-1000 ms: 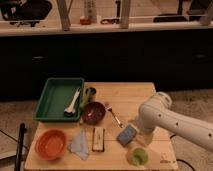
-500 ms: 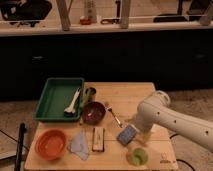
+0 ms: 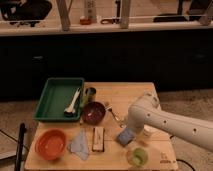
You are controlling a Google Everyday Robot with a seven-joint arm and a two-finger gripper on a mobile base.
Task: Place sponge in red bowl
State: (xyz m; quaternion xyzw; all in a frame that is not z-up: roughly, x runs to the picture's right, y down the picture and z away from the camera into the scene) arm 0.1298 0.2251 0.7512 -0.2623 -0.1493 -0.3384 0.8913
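The sponge (image 3: 125,136) is a blue-grey block lying on the wooden table (image 3: 132,95), right of centre near the front. An orange-red bowl (image 3: 50,144) sits at the front left corner. A darker red bowl (image 3: 93,112) sits in the middle of the table. My white arm comes in from the right and bends down over the sponge. My gripper (image 3: 131,130) is at the arm's lower end, right at the sponge's far right edge and mostly hidden by the arm. Both bowls look empty.
A green tray (image 3: 52,95) holding a white utensil (image 3: 71,102) stands at the back left, a dark can (image 3: 90,95) beside it. A metal utensil (image 3: 114,114), a flat bar (image 3: 98,138), a blue cloth (image 3: 79,145) and a green cup (image 3: 136,157) lie around the sponge.
My arm has shifted slightly to the left, closer over the sponge. The sponge and the other things have not moved.
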